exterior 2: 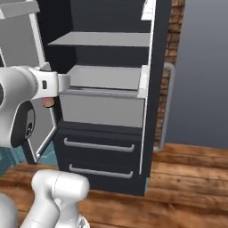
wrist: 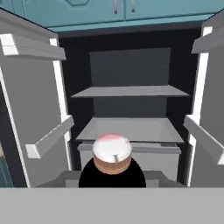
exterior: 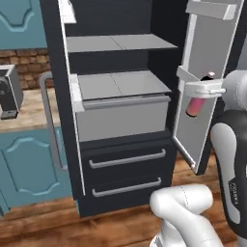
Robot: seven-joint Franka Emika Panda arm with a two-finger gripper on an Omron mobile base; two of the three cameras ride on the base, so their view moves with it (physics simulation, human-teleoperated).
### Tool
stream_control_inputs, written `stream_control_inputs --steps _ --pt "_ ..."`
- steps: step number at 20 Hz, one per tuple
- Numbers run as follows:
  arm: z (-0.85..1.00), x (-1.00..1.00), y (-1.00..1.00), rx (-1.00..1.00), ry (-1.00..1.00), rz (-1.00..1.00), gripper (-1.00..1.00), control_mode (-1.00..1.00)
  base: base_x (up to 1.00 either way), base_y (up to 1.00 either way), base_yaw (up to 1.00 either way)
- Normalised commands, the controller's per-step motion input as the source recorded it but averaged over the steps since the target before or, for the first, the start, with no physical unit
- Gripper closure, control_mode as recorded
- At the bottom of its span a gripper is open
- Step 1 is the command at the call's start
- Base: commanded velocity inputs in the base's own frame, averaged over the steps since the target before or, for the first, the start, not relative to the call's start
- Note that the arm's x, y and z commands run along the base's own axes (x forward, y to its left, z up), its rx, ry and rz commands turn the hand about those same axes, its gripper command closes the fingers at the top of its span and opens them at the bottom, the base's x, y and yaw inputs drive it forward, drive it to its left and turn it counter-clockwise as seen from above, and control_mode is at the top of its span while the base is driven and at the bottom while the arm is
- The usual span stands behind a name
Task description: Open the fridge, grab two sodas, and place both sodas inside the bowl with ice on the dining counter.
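The gripper [wrist: 112, 173] was closed on a pink soda before the open fridge [exterior: 120, 120]; no label was readable.

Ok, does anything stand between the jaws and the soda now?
Nothing visible does: the jaws are shut on the soda, held in front of the open fridge, beside its right door.

Nothing here can be read. The robot arm [exterior: 235, 188] carries a small pale mark on its dark joint cover, possibly lettering, but it is too blurred to make out. The fridge [exterior: 120, 101] bears no legible label or brand, nor does the pink soda [exterior: 195, 106].
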Motion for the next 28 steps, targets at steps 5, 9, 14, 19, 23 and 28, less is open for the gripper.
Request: stream_control_inputs --steps 5,9,14,19,23,28 --pt "0.0 0.0 0.0 0.0 0.0 0.0 1.0 1.0 -0.83 0.0 -0.47" --pt "0.0 0.0 0.0 0.0 0.0 0.0 1.0 1.0 -0.53 0.0 -0.58" --pt "0.0 0.0 0.0 0.0 0.0 0.0 1.0 1.0 -0.25 -0.02 -0.63" --pt "0.0 0.0 0.0 0.0 0.0 0.0 1.0 1.0 -0.04 -0.16 -0.64" --pt "0.0 0.0 0.0 0.0 0.0 0.0 1.0 1.0 0.23 -0.16 -0.62" --pt "0.0 0.0 0.0 0.0 0.0 0.0 1.0 1.0 0.63 -0.07 -0.54"
